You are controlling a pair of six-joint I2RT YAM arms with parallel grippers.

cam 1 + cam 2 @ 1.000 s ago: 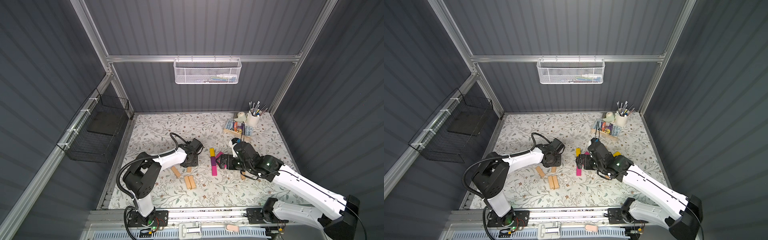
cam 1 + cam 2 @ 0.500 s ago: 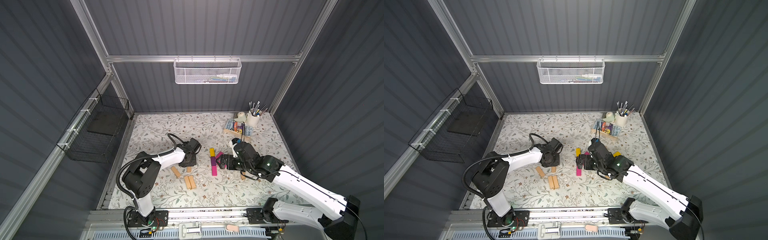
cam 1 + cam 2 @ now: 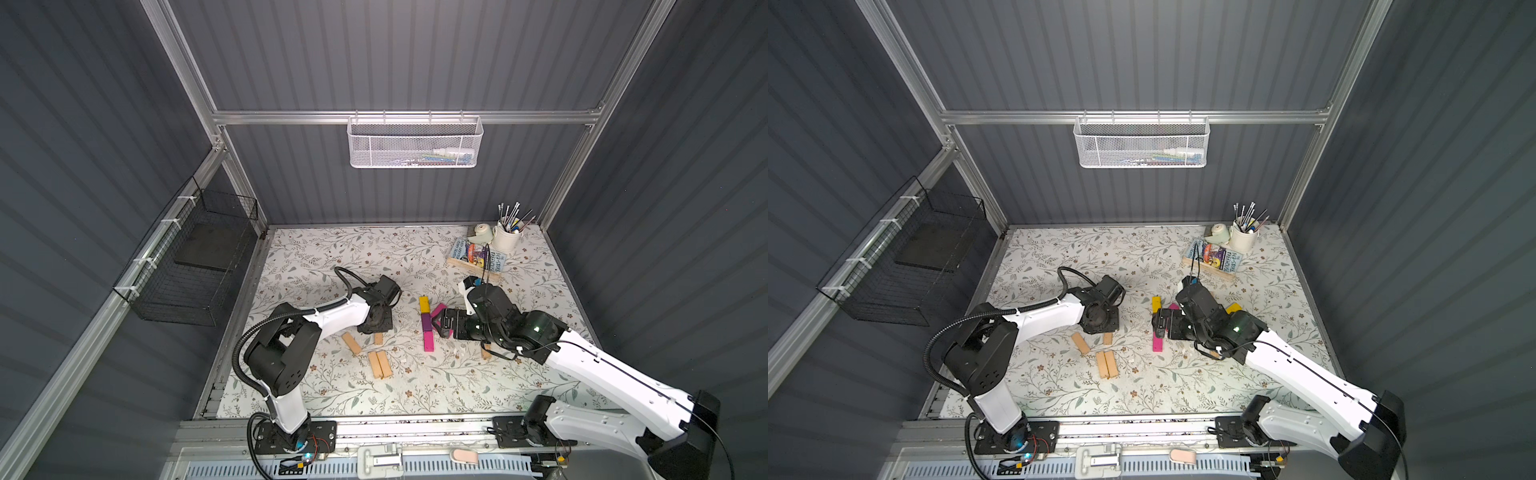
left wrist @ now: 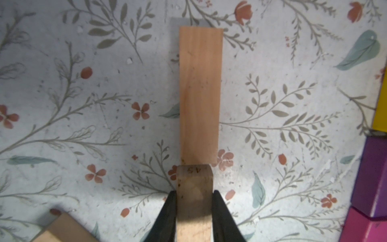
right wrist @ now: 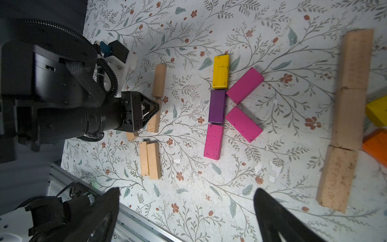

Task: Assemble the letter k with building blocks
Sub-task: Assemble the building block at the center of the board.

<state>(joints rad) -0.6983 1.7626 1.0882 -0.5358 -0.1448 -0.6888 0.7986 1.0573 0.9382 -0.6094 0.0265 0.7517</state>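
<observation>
The coloured building blocks lie as a k: yellow, purple and magenta in a line, with two magenta diagonals beside them. My left gripper is shut on one end of a tan block, low over the table left of the k. Another tan block lies flat just beyond it. My right gripper is open and holds nothing, hovering beside the k.
A single tan block and a tan pair lie near the left gripper. Under the right arm lies a row of tan blocks with yellow and orange ones. Book tray and brush cup stand at the back right.
The left gripper's jaws have closed onto the tan block, and its wrist shifted slightly. The right arm and the coloured blocks have not moved.
</observation>
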